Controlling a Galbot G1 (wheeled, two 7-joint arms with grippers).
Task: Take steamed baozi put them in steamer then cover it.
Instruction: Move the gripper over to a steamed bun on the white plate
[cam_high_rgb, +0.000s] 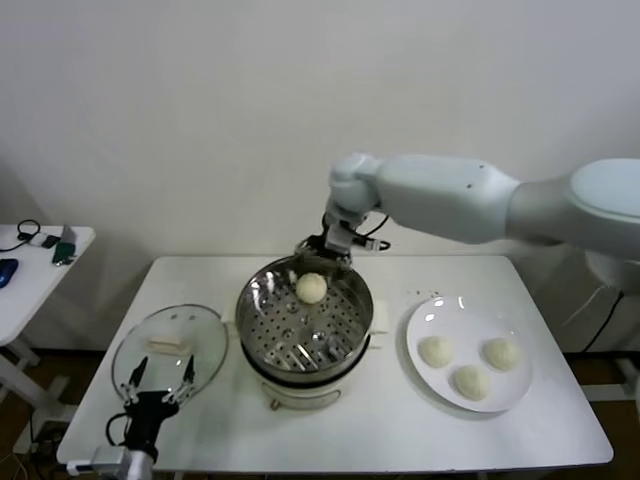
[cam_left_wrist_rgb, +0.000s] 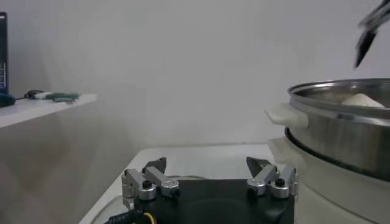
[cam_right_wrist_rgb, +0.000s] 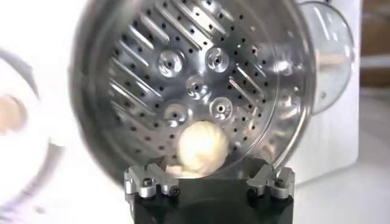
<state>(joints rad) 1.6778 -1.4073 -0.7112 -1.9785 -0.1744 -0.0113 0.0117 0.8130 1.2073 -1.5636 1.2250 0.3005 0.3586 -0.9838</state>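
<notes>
Steel walls of the steamer stand close to your right hand, which hangs over the far rim, so a careless move toward the plate could clip the rim or nudge the bun lying on the floor near that far side. That hand is spread wide and holds nothing, the bun just below it. Your left hand waits wide open and empty by the lid on the tabletop; three buns sit on the plate.

A plain white wall stands behind a white table. A second white side table, holding cables and small devices, sits at the left.
</notes>
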